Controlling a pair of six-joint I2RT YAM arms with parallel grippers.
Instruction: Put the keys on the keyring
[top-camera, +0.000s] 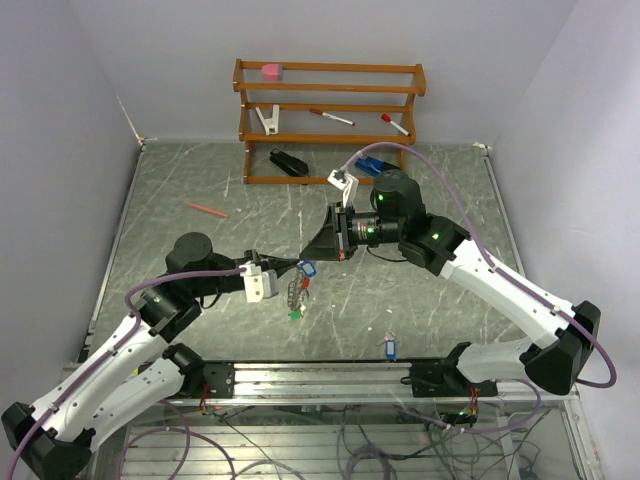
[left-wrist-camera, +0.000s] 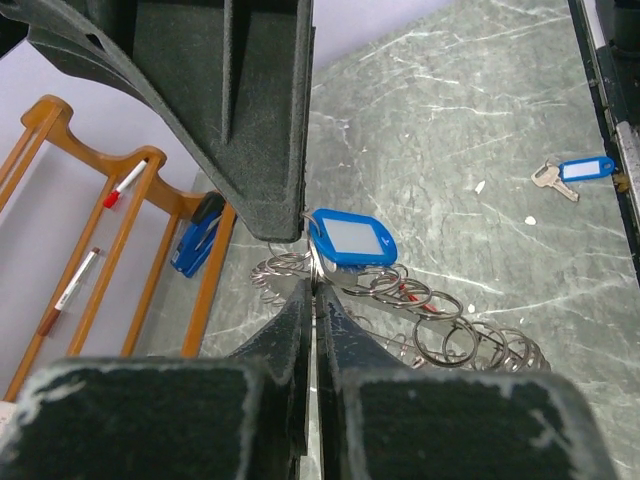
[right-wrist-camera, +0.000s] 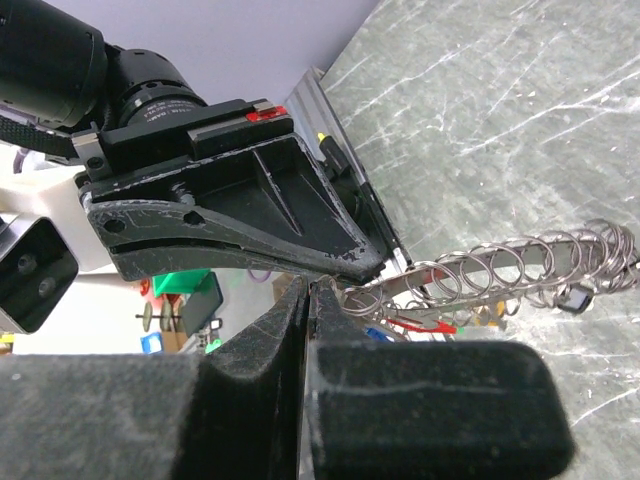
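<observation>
The work surface is a grey-green table (top-camera: 200, 180) with white marble veining, enclosed on three sides by plain pale walls (top-camera: 60, 90). An aluminium rail (top-camera: 320, 378) runs along the near edge between the arm bases, with loose cables (top-camera: 300, 440) below it. A wooden rack (top-camera: 330, 70) stands at the far wall and carries a pink block (top-camera: 270, 71), a white clip (top-camera: 268, 121) and two markers (top-camera: 330, 117). A black stapler (top-camera: 288, 162) and a blue stapler (top-camera: 372, 165) lie at its foot, and an orange pencil (top-camera: 206, 209) lies on the table left of centre. Both arms meet over the middle of the table. The left gripper (left-wrist-camera: 312, 290) is clenched, its fingertips pressed together on a wire loop of the keyring (left-wrist-camera: 440, 335). The right gripper (right-wrist-camera: 308, 295) approaches from the opposite side and is likewise clamped tight on the same end, tip to tip with the left. The keyring hangs below this pinch as a bunch of small silvery rings; whether its lower end touches the table cannot be told. A blue tag (left-wrist-camera: 350, 238) sits just beside the fingertips. One loose key (top-camera: 388, 347) with a blue tag of its own lies flat near the rail, well apart from the keyring
</observation>
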